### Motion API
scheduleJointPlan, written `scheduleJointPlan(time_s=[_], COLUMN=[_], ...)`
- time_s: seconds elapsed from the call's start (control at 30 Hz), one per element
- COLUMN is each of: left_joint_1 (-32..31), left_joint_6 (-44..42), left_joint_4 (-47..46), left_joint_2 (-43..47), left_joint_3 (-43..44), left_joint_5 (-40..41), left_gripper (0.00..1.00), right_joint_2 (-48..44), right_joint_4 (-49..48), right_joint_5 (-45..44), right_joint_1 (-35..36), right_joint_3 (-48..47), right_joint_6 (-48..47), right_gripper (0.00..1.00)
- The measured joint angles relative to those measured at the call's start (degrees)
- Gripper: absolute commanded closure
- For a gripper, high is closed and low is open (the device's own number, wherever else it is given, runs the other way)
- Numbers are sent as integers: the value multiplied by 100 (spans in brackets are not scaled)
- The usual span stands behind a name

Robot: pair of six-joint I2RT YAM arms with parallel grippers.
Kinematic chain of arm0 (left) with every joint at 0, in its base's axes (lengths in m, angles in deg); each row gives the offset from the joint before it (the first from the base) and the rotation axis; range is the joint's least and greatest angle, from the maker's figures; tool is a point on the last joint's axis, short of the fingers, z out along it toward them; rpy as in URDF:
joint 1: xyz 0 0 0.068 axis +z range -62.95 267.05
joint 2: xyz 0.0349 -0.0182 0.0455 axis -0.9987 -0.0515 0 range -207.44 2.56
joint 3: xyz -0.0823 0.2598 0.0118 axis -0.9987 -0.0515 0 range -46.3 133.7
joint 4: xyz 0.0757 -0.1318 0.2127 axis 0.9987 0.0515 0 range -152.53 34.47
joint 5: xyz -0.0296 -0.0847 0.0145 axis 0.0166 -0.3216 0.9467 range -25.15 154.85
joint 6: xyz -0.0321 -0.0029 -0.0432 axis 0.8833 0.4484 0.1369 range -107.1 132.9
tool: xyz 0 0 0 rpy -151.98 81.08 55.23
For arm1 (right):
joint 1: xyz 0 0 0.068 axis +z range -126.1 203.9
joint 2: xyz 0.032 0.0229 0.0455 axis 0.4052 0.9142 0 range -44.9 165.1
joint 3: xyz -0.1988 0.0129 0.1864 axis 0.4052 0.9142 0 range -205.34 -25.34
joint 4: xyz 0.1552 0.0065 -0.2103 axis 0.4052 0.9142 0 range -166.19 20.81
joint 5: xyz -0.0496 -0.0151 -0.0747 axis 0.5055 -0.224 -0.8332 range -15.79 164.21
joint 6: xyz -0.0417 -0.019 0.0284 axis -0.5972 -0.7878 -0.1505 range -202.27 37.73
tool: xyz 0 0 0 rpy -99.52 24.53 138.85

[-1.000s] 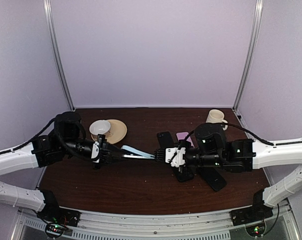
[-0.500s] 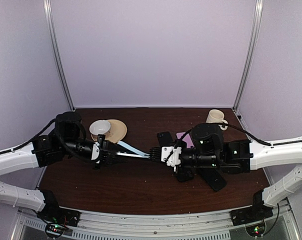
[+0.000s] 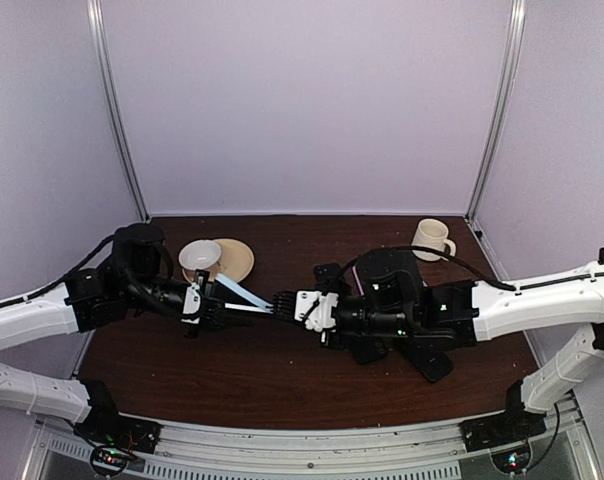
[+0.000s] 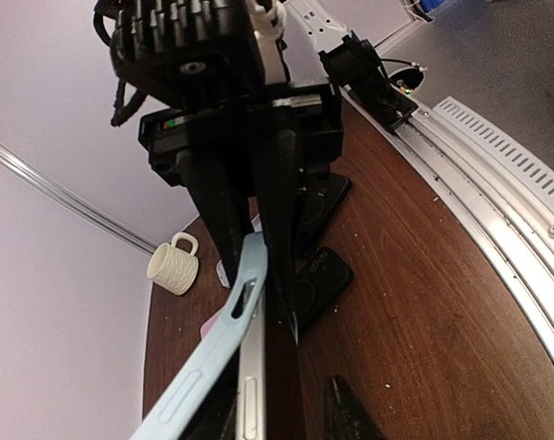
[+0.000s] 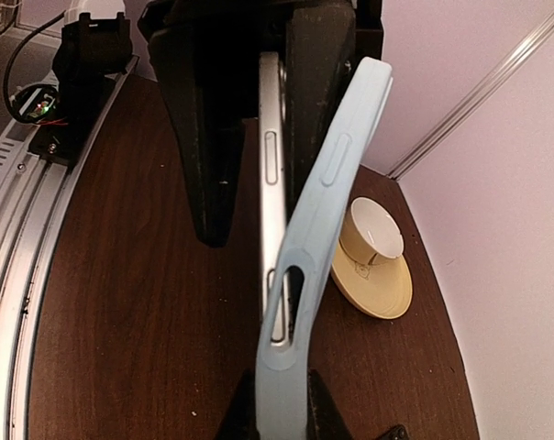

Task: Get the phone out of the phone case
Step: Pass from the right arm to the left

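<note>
A light blue phone case (image 3: 244,293) and a silver-edged phone (image 3: 244,308) hang between my two grippers above the table's middle. My left gripper (image 3: 210,306) is part open around the phone's left end. My right gripper (image 3: 282,303) is shut on the case's right end. In the right wrist view the case (image 5: 325,220) bows away from the phone (image 5: 270,183), whose near end still sits in it, and my right gripper (image 5: 282,417) clamps the case. In the left wrist view the case (image 4: 213,357) peels left of the phone (image 4: 250,385) above my left gripper (image 4: 277,426).
A tan saucer (image 3: 238,262) with a white cup (image 3: 199,254) lies behind the left gripper. A cream mug (image 3: 432,236) stands at the back right. Black phone cases (image 3: 428,358) lie under the right arm, and one shows in the left wrist view (image 4: 318,282).
My right gripper has moved left toward the left gripper. The case has bowed and its left end has come away from the phone toward the saucer.
</note>
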Motion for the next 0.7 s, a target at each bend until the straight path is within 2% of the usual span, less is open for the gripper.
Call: scheduleJointPlan(time_s=[0.1,0.33,0.5,0.7], left_joint_1=[44,35,-142,-173], left_joint_6=[4,-28,-129,-247], left_joint_4=[120,184,111,275], left_joint_2=[0,39,74,120], left_joint_3=[0,0,61,195], left_joint_5=[37,120,92,-4], left_gripper=[69,52,51,50], right_joint_2=[111,76,-415,-1226], right_joint_4=[-37,-127,-195,219], right_joint_5=[-46,-286,-400,-361], right_joint_1=[0,31,70,-2], right_joint_3=[-37,-2,341,684], right_joint_6=[-4,-199,-424,-686], right_gripper=[100,100,100,100])
